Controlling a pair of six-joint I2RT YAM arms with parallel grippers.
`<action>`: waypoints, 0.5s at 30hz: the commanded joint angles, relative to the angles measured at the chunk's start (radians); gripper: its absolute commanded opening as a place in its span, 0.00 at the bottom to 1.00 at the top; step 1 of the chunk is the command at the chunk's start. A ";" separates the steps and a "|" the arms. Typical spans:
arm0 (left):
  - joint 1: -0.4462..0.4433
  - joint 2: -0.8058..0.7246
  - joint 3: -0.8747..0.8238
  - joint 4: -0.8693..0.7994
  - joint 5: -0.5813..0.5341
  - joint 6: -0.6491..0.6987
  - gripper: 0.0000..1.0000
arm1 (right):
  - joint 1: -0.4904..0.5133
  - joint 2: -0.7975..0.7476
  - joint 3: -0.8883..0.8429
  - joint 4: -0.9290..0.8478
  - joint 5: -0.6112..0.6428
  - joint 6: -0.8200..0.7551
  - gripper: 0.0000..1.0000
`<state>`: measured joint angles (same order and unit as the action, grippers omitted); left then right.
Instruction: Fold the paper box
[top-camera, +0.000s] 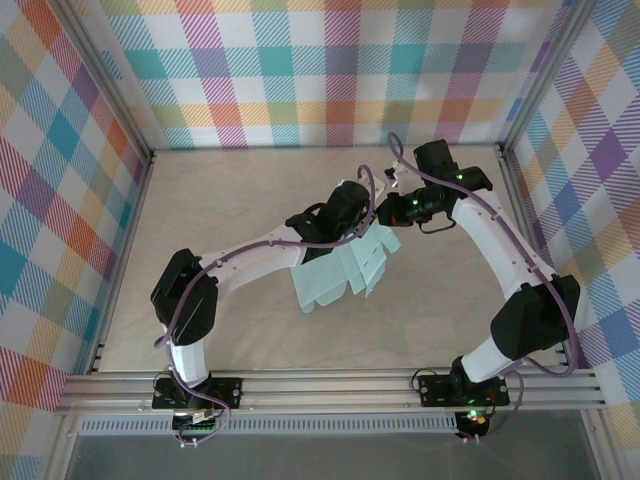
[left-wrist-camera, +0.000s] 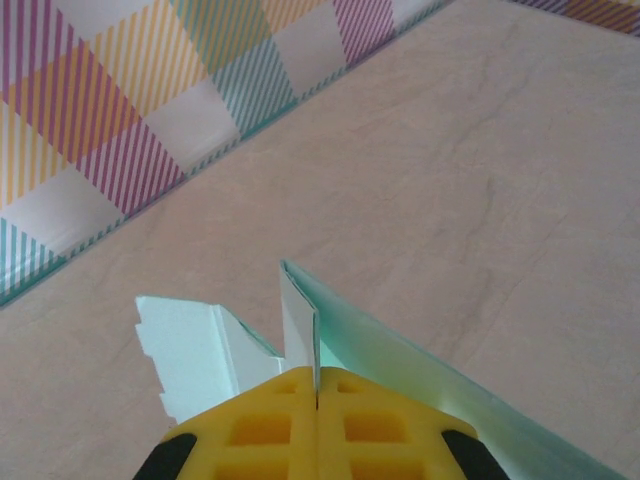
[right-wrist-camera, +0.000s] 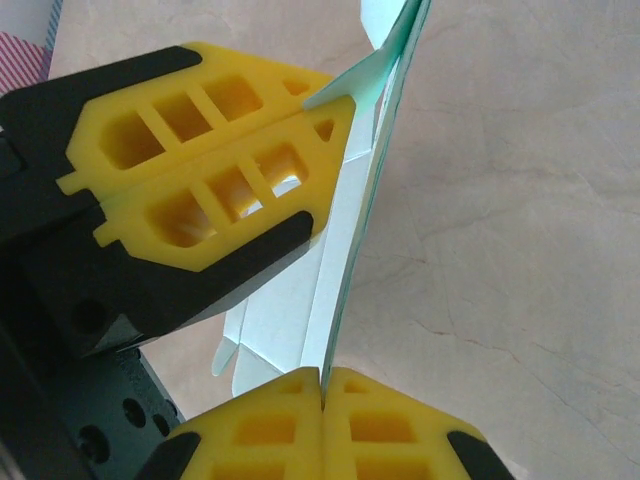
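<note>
Box hangs unfolded above the table centre, at 7 o'clock of the grippers. Left gripper and right gripper are both clamped on its upper edge; opposed pulls could tear it, and twisting could crease it wrongly.

Both arms bend inward, left claw and right claw close together, each clamped on the paper box.

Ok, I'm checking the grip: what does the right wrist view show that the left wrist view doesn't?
Right wrist: the left end effector shut on the paper box, with the right end effector shut on it too. Left wrist: a scalloped tab, plainly, and a wide stretch of plaid wall. Both: the box pinched edge-on over the table.
</note>
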<state>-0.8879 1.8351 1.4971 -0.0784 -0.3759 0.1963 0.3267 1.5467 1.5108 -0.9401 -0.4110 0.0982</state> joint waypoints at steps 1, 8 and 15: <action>0.018 -0.010 0.032 -0.001 0.065 -0.041 0.02 | 0.013 -0.054 -0.011 0.038 -0.068 -0.018 0.00; 0.140 -0.067 0.009 -0.017 0.409 -0.027 0.07 | 0.011 -0.070 -0.015 0.026 -0.085 -0.044 0.00; 0.252 -0.076 0.016 -0.074 0.682 0.056 0.08 | 0.011 -0.102 -0.036 0.043 -0.125 -0.057 0.00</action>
<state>-0.6651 1.7710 1.4990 -0.1097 0.1364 0.2119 0.3256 1.4906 1.4841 -0.9054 -0.4236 0.0879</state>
